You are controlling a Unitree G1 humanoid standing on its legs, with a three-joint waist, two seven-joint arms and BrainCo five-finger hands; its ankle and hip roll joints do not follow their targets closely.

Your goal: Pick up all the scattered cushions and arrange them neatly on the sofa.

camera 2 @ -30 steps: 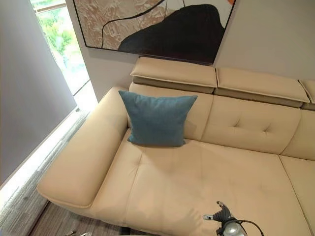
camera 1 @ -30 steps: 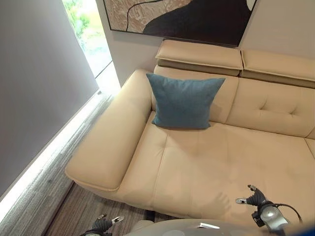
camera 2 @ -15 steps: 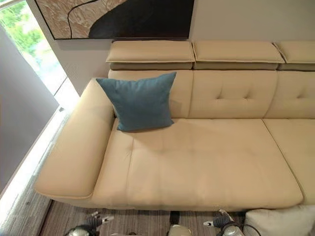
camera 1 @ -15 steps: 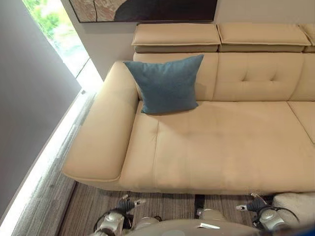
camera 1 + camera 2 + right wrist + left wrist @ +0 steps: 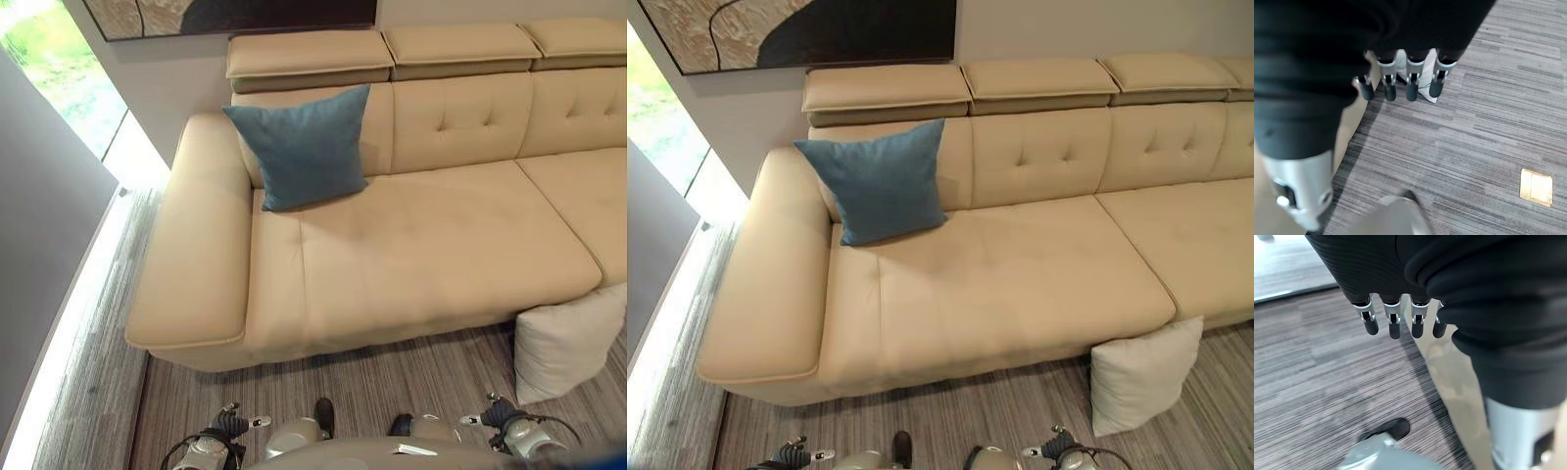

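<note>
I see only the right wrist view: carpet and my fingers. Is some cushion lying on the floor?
Observer: Yes, a white cushion stands on the carpet, leaning against the sofa front.
Operator: Is any cushion on the sofa already?
Observer: A blue cushion leans on the backrest by the armrest.
Operator: Does the left hand hold something?
Observer: No, the left hand hangs with straight fingers, holding nothing.

A framed picture and a bright window behind, striped carpet underfoot.
The large abstract painting (image 5: 803, 34) hangs on the pale wall, dark shapes over a sandy ground. A tall window (image 5: 69, 78) to the left lets in daylight and shows greenery outside. Grey striped carpet (image 5: 392, 377) covers the floor, and a small brass-coloured floor plate (image 5: 1536, 187) sits flush in it.
</note>
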